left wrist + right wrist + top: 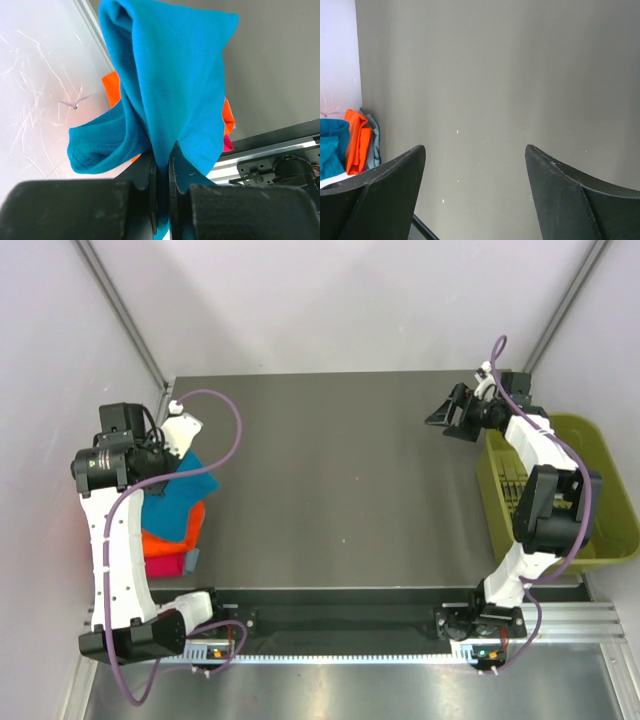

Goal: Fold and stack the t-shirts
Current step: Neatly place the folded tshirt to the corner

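Observation:
My left gripper (162, 160) is shut on a fold of the teal-blue t-shirt (170, 75), which hangs bunched from the jaws. In the top view the left gripper (172, 452) is at the table's left edge, with the teal-blue t-shirt (188, 495) draped over the folded orange t-shirt (178, 532) and the magenta-pink t-shirt (165, 565) below it. Orange (113, 88) and pink (228, 144) edges show behind the teal cloth. My right gripper (447, 416) is open and empty, held at the far right of the table (475, 155).
An olive-green plastic basket (600, 455) stands at the table's right edge beside the right arm. A white wall (35, 100) runs close along the left side of the shirt pile. The shirt pile also shows at the far left of the right wrist view (357, 140).

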Tool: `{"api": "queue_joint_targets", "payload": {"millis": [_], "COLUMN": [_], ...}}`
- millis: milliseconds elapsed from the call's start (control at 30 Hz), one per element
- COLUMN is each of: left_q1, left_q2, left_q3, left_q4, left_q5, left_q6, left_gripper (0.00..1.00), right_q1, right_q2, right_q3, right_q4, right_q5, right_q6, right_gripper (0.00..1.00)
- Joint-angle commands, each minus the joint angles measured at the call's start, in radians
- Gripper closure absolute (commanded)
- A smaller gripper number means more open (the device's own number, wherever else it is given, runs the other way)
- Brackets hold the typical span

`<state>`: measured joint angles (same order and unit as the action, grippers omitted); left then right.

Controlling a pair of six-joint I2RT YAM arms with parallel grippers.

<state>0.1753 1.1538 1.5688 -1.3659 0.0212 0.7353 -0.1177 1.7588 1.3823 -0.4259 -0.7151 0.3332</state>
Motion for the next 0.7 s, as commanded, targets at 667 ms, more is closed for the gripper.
{"api": "queue_joint_targets", "payload": {"millis": [667], "left_q1": [0.004], "left_q2": [-0.014], "left_q3": [-0.171], "left_q4": [-0.030], "left_q5": [-0.176], "left_q6": [-0.094], "left_gripper": [1.00], "right_q1": [0.036], "right_q2": [-0.030], "right_q3": [0.011], "right_q4": [0.062], "right_q5": [0.017], "right_q6": [-0.020], "right_gripper": [0.19]}}
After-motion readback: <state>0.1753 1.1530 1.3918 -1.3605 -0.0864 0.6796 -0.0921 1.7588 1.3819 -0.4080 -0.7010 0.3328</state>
